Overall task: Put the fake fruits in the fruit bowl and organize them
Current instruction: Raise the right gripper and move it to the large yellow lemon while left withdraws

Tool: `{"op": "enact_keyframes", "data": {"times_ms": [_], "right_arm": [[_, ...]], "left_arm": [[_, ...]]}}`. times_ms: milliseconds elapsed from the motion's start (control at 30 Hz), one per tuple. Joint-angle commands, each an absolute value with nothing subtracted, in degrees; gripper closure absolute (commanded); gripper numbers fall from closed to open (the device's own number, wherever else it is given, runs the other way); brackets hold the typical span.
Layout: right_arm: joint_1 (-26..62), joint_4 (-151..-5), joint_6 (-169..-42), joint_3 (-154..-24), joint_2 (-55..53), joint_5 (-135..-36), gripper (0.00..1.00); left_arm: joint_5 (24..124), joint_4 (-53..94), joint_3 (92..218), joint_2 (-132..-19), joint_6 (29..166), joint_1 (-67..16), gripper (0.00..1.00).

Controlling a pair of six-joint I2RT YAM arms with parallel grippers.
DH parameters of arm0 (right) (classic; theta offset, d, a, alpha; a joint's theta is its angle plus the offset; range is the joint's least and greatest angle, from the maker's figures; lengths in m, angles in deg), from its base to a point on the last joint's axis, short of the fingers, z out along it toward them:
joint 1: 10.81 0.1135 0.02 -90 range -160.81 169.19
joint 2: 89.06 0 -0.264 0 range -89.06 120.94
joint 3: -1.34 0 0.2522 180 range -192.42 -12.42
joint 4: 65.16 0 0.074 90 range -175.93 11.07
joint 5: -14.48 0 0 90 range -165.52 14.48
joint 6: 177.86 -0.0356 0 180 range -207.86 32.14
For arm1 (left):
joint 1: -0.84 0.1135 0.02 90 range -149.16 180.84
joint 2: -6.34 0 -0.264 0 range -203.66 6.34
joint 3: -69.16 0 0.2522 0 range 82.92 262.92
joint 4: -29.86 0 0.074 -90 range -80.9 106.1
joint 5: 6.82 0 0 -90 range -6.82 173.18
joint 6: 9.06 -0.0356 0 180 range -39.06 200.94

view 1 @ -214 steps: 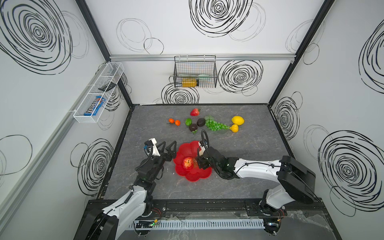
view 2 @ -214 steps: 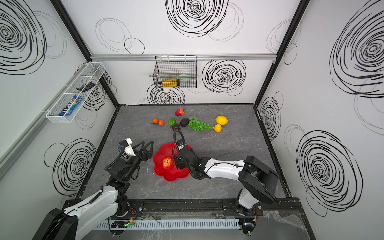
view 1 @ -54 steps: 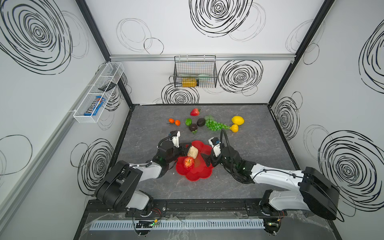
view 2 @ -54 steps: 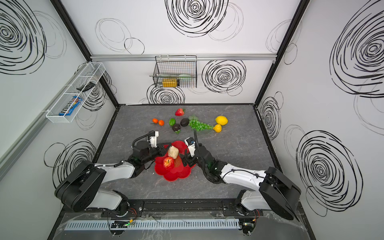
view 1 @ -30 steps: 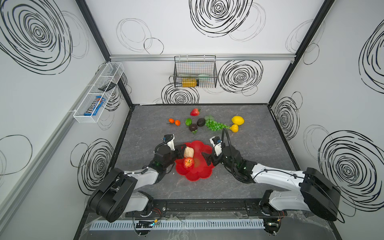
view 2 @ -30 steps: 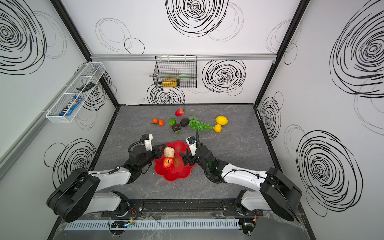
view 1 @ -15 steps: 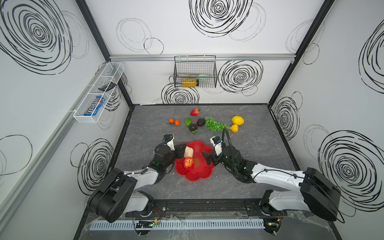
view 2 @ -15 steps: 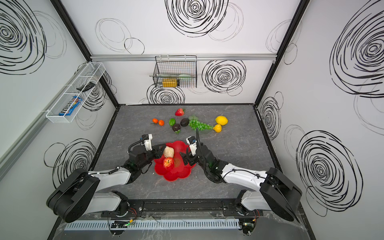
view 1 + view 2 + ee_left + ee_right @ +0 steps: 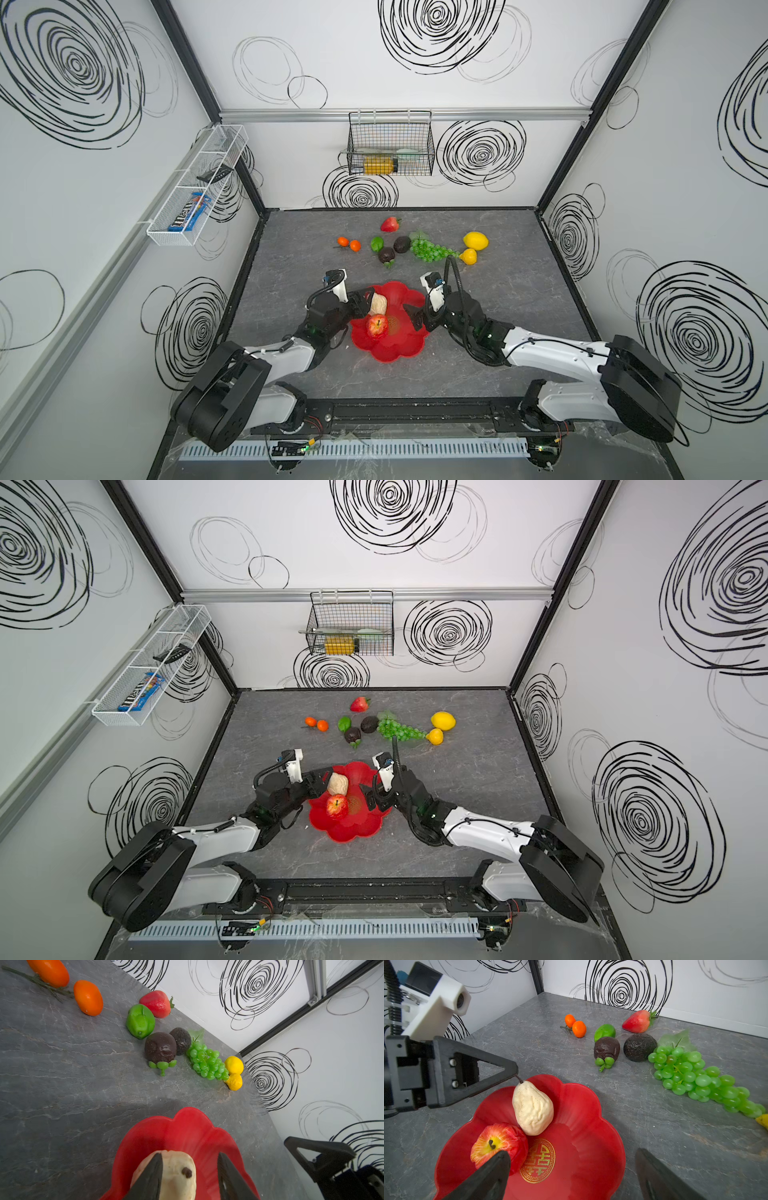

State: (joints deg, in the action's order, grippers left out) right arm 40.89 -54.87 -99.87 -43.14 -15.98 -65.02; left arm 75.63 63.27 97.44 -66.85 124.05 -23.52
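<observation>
Two jaws of my left claw [image 9: 189, 1155] stand half apart astride the cream lumpy piece [image 9: 532, 1107], with a gap on one side, so I judge it released. It lies at 10 o'clock in the fruit bowl [image 9: 591, 1105], beside the red apple [image 9: 496, 1145]. Its long axis runs along the claw, stem toward 9 o'clock. My right claw [image 9: 572, 1152] gapes wide and empty at the bowl's 3 o'clock. Green grapes [image 9: 430, 251] wait toward 12 o'clock.

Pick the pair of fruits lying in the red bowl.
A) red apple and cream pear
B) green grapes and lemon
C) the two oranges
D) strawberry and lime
A: the red apple and the cream pear rest side by side inside the red bowl.
</observation>
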Motion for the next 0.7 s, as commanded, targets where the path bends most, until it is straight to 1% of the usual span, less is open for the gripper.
{"op": "enact_keyframes", "data": {"times_ms": [0, 100, 167, 267, 400, 467, 533, 667], "right_arm": [[40.2, -58.0, -101.3, -46.1, -16.9, -64.2, 0.03], [39.4, -63.2, -102.8, -50.0, -17.6, -62.6, 0.03], [37.6, -66.4, -103.8, -52.5, -17.8, -61.5, 0.03], [31.5, -73.4, -107.0, -58.0, -16.3, -63.7, 0.03], [21.6, -80.0, -110.6, -64.3, -11.4, -65.5, 0.03], [16.8, -82.5, -112.2, -67.1, -8.5, -66.3, 0.02], [12.4, -83.3, -113.3, -69.0, -5.6, -66.9, 0.02], [4.6, -83.3, -113.6, -73.2, 0.6, -69.4, 0.01]], "left_arm": [[77.9, 64.0, 96.8, -62.8, 124.3, -23.1, 0.43], [79.4, 59.7, 96.3, -56.3, 123.2, -21.9, 0.37], [80.7, 56.0, 96.1, -50.9, 121.9, -20.9, 0.35], [84.5, 51.2, 94.7, -41.9, 118.4, -20.0, 0.31], [87.7, 48.5, 91.2, -32.0, 114.8, -18.8, 0.25], [87.6, 48.5, 89.9, -29.0, 114.7, -18.1, 0.22], [86.8, 48.8, 89.5, -27.5, 115.1, -17.6, 0.22], [85.3, 49.1, 89.7, -27.8, 115.7, -17.6, 0.21]]}}
